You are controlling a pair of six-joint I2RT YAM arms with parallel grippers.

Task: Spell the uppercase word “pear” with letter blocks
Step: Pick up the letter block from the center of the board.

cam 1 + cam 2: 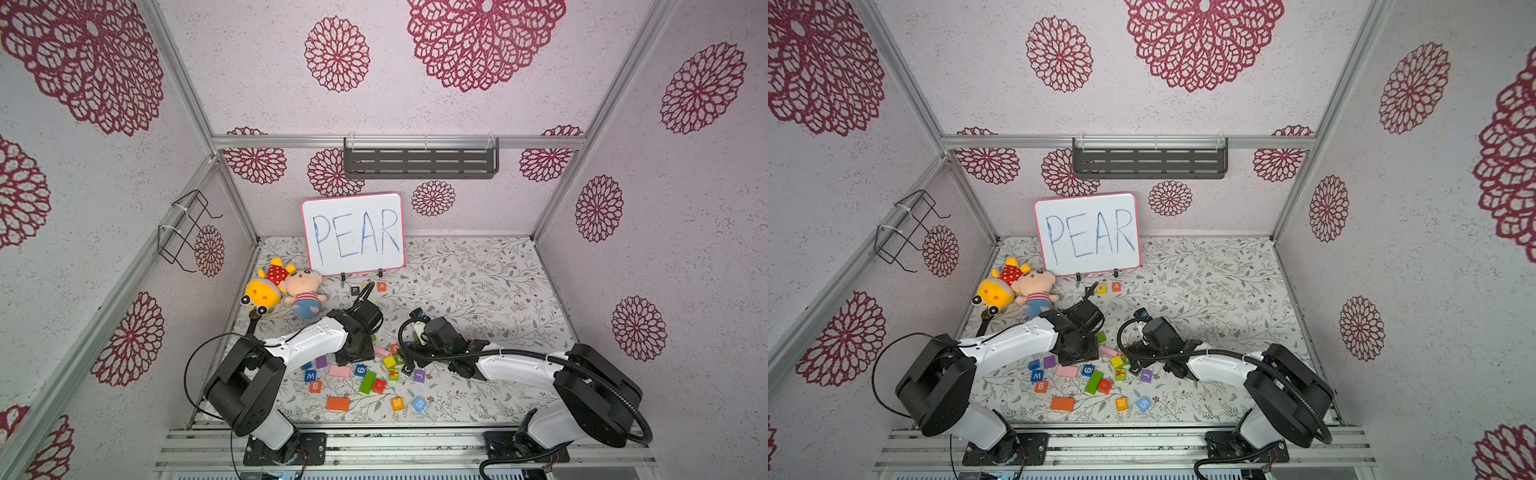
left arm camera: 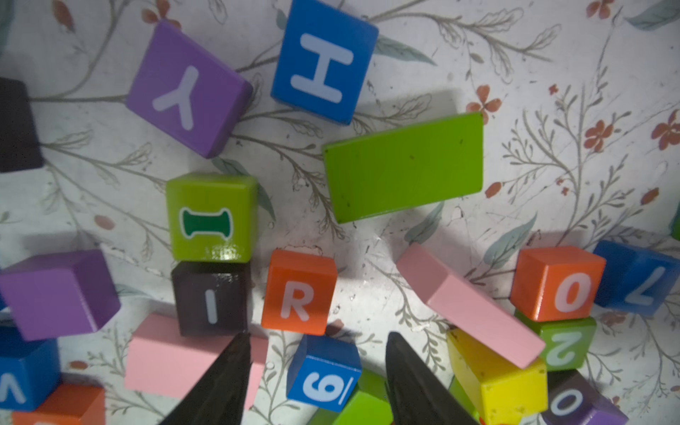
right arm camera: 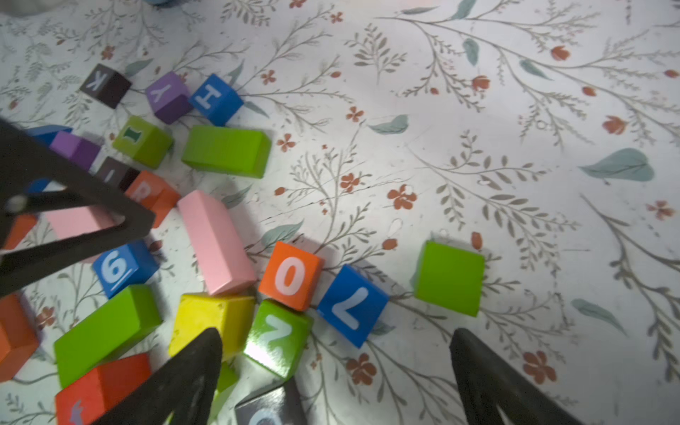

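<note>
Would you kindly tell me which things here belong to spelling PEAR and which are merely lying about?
For the job: black P block; yellow E block; orange A block; orange-red R block, in the loose pile.
Just lying about: plush toys; green oblong; pink oblong; blue H cube; purple Y cube; amber E cube; orange 0 cube.

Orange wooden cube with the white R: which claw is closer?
Left. The left claw is poised right by the orange R cube; the right claw is farther off, above the blue 7 cube.
</note>
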